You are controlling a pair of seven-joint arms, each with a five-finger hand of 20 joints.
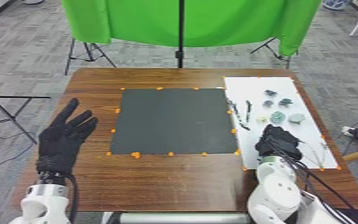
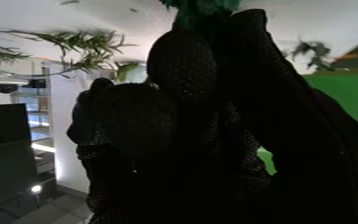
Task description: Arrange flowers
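At the left, the left hand (image 1: 64,142) was above the brown surface (image 1: 158,182), spread, with its fingers straight and apart, pointing away from the robot. Next came the dark mat (image 1: 171,122), which lay flat near the middle; small orange bits (image 1: 136,155) were placed along its edges. Just beside it on the right was the white sheet (image 1: 251,87). On the left part of this sheet lay two dark twigs (image 1: 247,111), near each other, both running away from the robot. After them came a small yellowish plant (image 1: 262,120). The right hand (image 1: 278,141) was over the nearer part of the sheet; I cannot tell whether it was pinching something. In the right wrist view, a dark green plant (image 2: 200,12) was at the far end of this hand, and a leafy sprig (image 2: 82,44) was also seen. Beyond the hand, two pale green rosettes (image 1: 296,118) lay side by side, and farther were three small dark flowers (image 1: 286,102). At the right side of the sheet lay a thin pale sprig (image 1: 324,145).
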